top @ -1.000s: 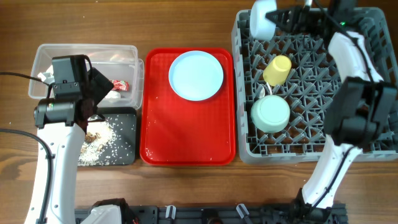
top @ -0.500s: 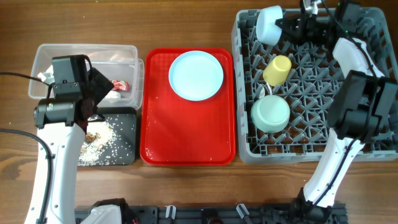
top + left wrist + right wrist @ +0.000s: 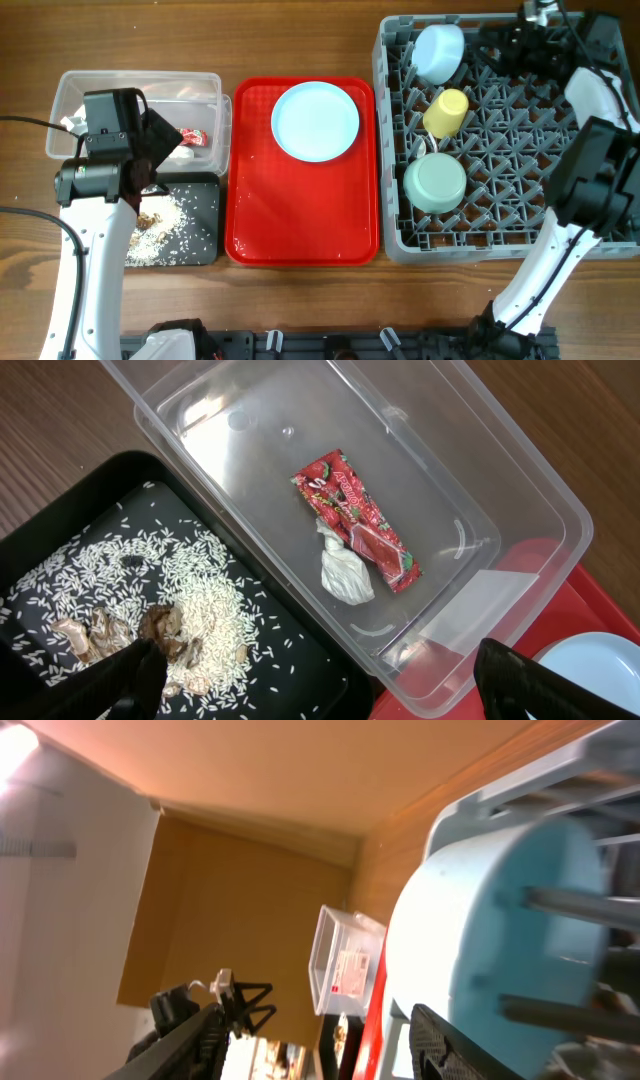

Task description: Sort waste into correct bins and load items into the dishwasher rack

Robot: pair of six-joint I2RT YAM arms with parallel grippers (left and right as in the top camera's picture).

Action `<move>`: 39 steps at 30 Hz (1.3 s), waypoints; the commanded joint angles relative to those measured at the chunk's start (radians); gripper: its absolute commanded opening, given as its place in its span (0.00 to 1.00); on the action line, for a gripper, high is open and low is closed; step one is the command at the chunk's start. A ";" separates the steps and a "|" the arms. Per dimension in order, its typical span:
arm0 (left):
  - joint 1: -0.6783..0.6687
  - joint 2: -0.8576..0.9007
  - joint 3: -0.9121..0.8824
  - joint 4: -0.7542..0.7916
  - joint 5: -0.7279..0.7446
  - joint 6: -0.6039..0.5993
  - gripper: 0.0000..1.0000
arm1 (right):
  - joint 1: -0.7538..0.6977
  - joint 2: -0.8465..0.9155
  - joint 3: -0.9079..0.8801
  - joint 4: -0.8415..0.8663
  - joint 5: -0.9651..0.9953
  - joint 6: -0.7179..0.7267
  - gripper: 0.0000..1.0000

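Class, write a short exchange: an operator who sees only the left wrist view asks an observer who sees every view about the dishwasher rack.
Operator: I see no rack. What is in it?
Observer: The grey rack holds a yellow cup, a mint green bowl and a pale blue bowl.
Operator: Where is the right gripper?
Observer: The right gripper is at the rack's far edge, open, beside the pale blue bowl, not holding it.

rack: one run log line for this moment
blue bowl in rack corner | right gripper open, not holding it | plate on red tray
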 commanded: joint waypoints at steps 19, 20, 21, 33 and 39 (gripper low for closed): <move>0.005 -0.009 0.012 0.002 -0.006 0.016 1.00 | -0.137 -0.414 -0.001 -0.530 0.943 -0.449 0.61; 0.005 -0.009 0.012 0.002 -0.006 0.015 1.00 | -0.127 -0.441 -0.001 -0.537 0.972 -0.448 0.60; 0.005 -0.009 0.012 0.002 -0.006 0.016 1.00 | -0.108 -0.473 -0.001 -0.541 0.988 -0.449 0.60; 0.005 -0.009 0.012 0.002 -0.006 0.016 1.00 | 0.412 -0.633 -0.001 -0.610 1.203 -0.453 0.59; 0.005 -0.009 0.012 0.002 -0.006 0.016 1.00 | 0.752 -0.581 -0.032 -0.594 1.346 -0.448 0.59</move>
